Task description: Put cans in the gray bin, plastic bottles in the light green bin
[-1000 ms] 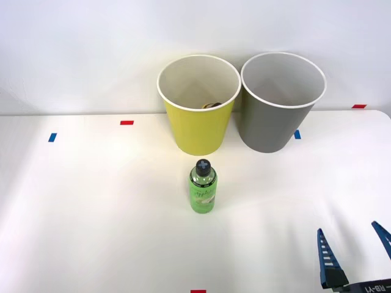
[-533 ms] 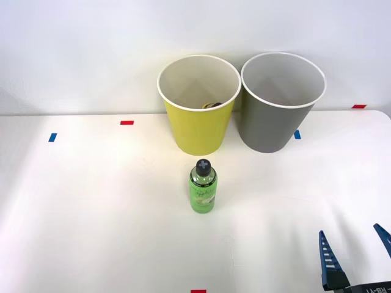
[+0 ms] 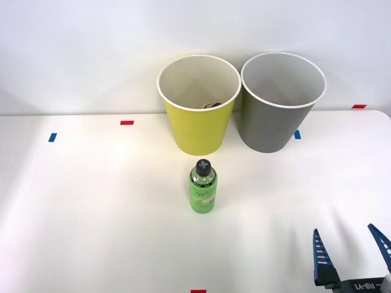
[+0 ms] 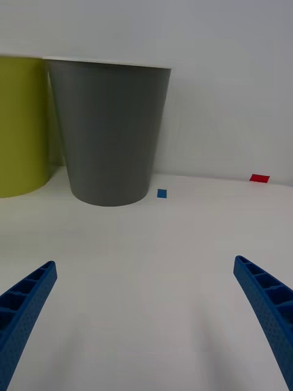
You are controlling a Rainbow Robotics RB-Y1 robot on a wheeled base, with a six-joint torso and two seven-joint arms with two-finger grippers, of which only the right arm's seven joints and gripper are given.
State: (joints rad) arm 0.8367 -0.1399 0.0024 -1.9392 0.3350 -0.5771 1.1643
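Note:
A clear green plastic bottle [image 3: 202, 188] with a dark cap stands upright on the white table [image 3: 91, 201], just in front of the light green bin [image 3: 198, 116]. Inside that bin a small dark object peeks over the near rim; I cannot tell what it is. The gray bin [image 3: 278, 113] stands right of it, touching or nearly so. My right gripper [image 3: 349, 251] is open at the table's near right corner, far right of the bottle, with nothing between its blue fingers. The wrist view faces the gray bin [image 4: 110, 137], with the light green bin [image 4: 23, 125] beside it. No cans are in view.
Small red and blue tape marks dot the table: blue [image 3: 52, 137], red [image 3: 127, 122], blue [image 3: 297, 134], red [image 3: 359, 106], red [image 3: 198, 291]. A white wall rises right behind the bins.
My right gripper has shifted slightly left along the near edge of the front view, still open. The bottle and both bins have not moved.

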